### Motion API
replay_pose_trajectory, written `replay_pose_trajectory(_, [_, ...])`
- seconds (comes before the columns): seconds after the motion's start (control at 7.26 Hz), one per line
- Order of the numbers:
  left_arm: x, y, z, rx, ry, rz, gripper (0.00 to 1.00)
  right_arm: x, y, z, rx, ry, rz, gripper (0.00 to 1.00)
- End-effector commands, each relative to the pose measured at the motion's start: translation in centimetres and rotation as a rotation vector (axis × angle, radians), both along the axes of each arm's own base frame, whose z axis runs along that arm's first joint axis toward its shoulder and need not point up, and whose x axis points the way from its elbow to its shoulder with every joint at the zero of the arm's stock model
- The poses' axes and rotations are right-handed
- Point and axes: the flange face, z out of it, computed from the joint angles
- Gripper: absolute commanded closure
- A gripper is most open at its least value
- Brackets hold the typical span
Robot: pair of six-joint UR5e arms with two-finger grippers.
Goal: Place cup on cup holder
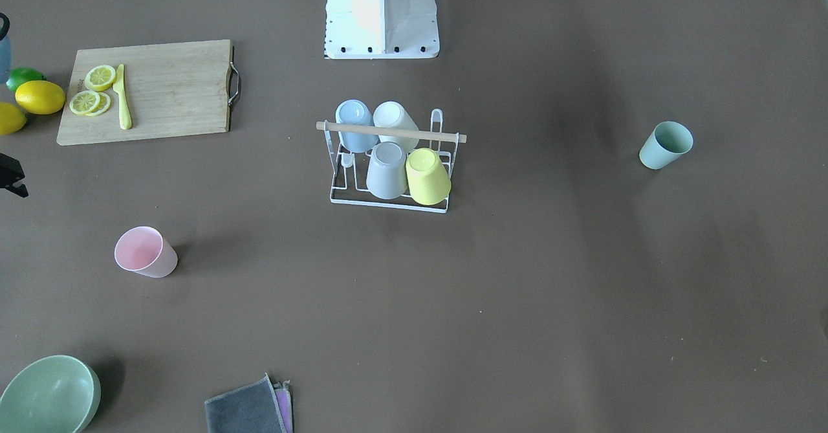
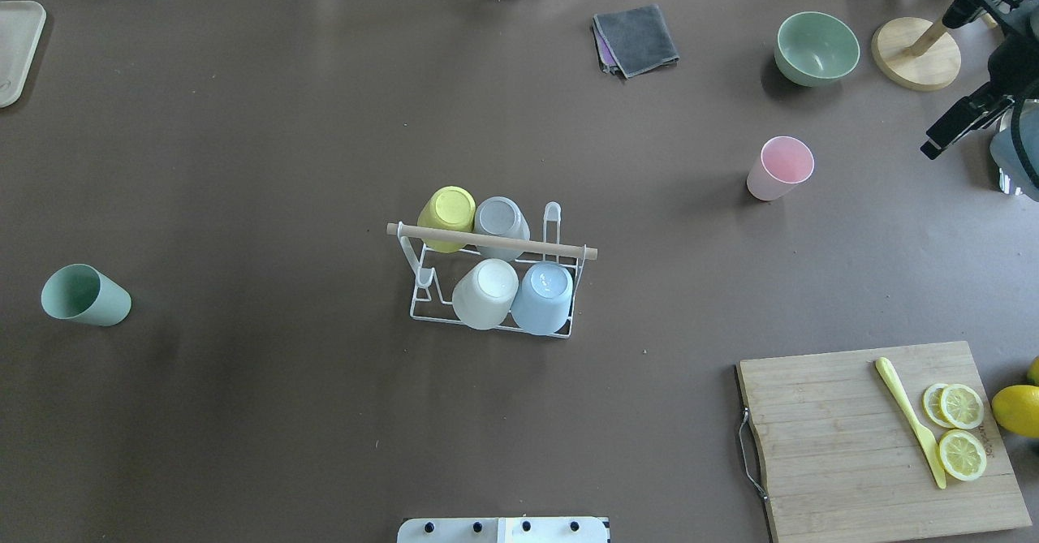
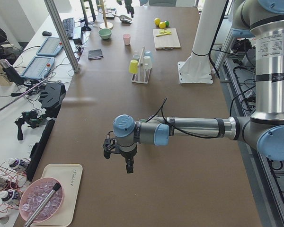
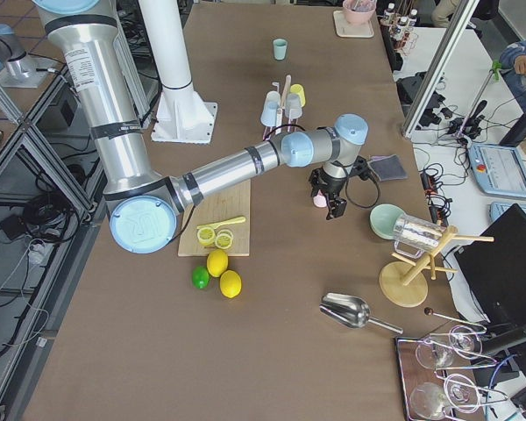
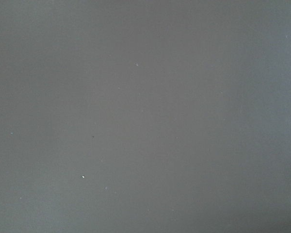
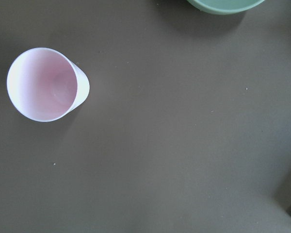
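Cup holder (image 2: 491, 242) stands mid-bench (image 2: 243, 121) carrying four upended cups (image 2: 485, 293), while two more sit loose: a pink cup (image 2: 781, 165) on the robot's right and a green cup (image 2: 81, 295) well apart on its left, six in all. Nothing is grasped, so this looks like the approach. The right gripper (image 4: 333, 206) hangs near the pink cup and must descend onto it, the left gripper (image 3: 119, 156) hangs over bare bench, and I cannot tell whether either's fingers are spread or pressed together.
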Motion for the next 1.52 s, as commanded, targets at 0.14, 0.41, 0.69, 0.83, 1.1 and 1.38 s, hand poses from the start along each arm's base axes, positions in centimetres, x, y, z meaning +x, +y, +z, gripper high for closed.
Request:
replay_pose_trajectory(0.14, [0.0, 0.0, 0.0, -0.001, 0.0, 0.0, 0.02, -5.5, -3.1, -4.8, 0.047, 0.039, -0.133, 0.0])
replay_pose_trajectory(0.41, [0.0, -0.4, -0.6, 0.007, 0.004, -0.001, 0.02, -8.9, -4.3, -7.4, 0.044, 0.069, -0.175, 0.0])
replay_pose_trajectory(0.69, [-0.1, 0.1, 0.0, -0.005, 0.003, -0.003, 0.02, -14.8, -4.4, -9.6, 0.096, 0.213, -0.275, 0.0])
replay_pose_trajectory(0.83, [-0.1, 0.1, 0.2, -0.01, 0.003, -0.003, 0.02, -17.4, -4.7, -10.2, 0.111, 0.254, -0.331, 0.0])
replay_pose_trajectory(1.1, [-0.1, 0.1, 0.0, -0.005, 0.001, -0.003, 0.02, -20.9, -7.4, -11.6, 0.109, 0.316, -0.426, 0.0])
replay_pose_trajectory(1.38, [0.0, -0.1, -0.1, -0.001, 0.002, -0.001, 0.02, -25.0, -7.8, -11.3, 0.112, 0.399, -0.491, 0.0])
